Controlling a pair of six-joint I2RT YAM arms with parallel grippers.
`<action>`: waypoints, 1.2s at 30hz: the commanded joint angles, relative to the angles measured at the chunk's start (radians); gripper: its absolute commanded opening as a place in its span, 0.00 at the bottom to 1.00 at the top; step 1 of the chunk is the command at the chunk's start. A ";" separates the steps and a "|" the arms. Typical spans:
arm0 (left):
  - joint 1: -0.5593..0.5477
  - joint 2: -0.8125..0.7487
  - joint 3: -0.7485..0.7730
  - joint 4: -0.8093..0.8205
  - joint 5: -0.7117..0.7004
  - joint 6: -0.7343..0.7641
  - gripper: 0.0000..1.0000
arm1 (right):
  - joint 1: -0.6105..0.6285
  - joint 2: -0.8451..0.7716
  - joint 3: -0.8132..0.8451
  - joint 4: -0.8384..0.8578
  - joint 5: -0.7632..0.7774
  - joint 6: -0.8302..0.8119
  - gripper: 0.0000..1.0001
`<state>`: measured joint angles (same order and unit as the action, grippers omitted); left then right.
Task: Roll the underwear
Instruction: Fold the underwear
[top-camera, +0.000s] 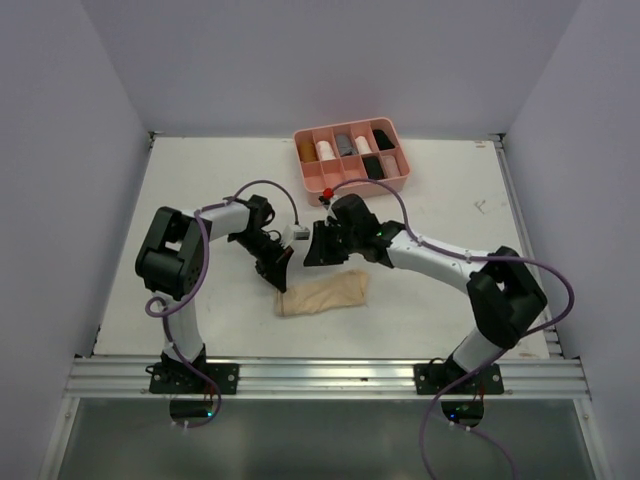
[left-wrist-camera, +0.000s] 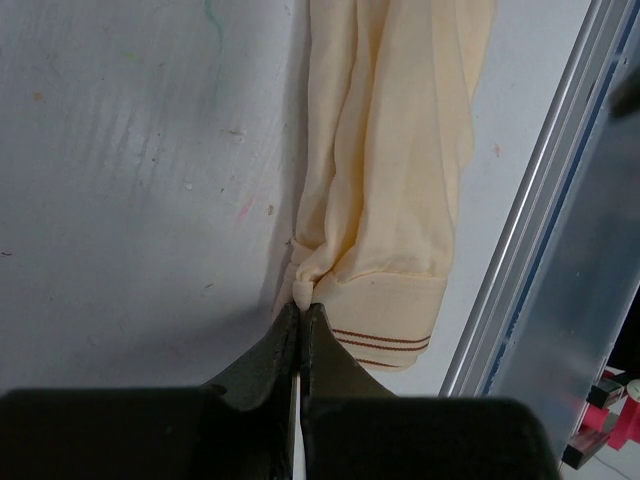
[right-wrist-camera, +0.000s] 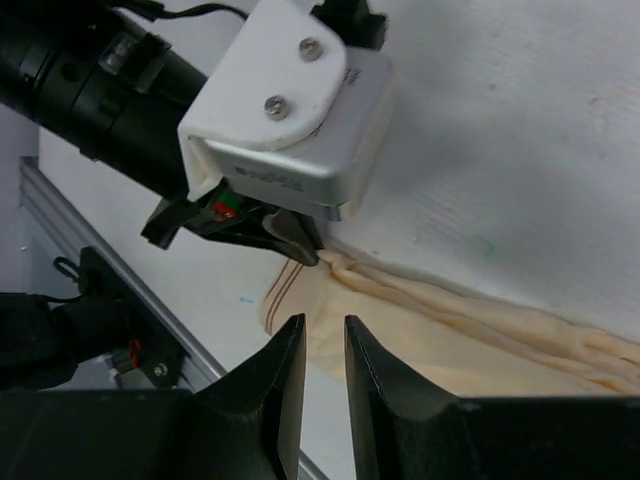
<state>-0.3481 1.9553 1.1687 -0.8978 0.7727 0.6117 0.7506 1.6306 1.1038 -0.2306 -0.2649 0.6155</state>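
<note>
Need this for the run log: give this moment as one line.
left claw: shut on tan underwear corner | right claw: open, empty, close to left claw | roll: not yet done

The underwear (top-camera: 325, 294) lies on the table (top-camera: 200, 190), near its middle. The left gripper (top-camera: 281, 282) is at its left end, the right gripper (top-camera: 310, 258) just behind. The tray (top-camera: 356, 187) stands farther back.

Top cam overhead, far; wrist cams close, sharing tan underwear (left-wrist-camera: 380, 150).
</note>
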 joint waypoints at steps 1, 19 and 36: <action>0.003 0.065 -0.037 0.096 -0.197 0.013 0.00 | 0.026 0.038 -0.079 0.195 -0.115 0.142 0.26; 0.113 -0.091 -0.008 0.076 -0.089 0.013 0.40 | 0.026 0.281 -0.193 0.438 -0.115 0.182 0.23; 0.080 -0.099 0.094 -0.339 0.332 0.400 0.32 | 0.026 0.301 -0.141 0.396 -0.120 0.147 0.23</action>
<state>-0.2169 1.8538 1.3041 -1.1580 0.9611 0.9398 0.7769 1.9068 0.9432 0.2203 -0.4198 0.8009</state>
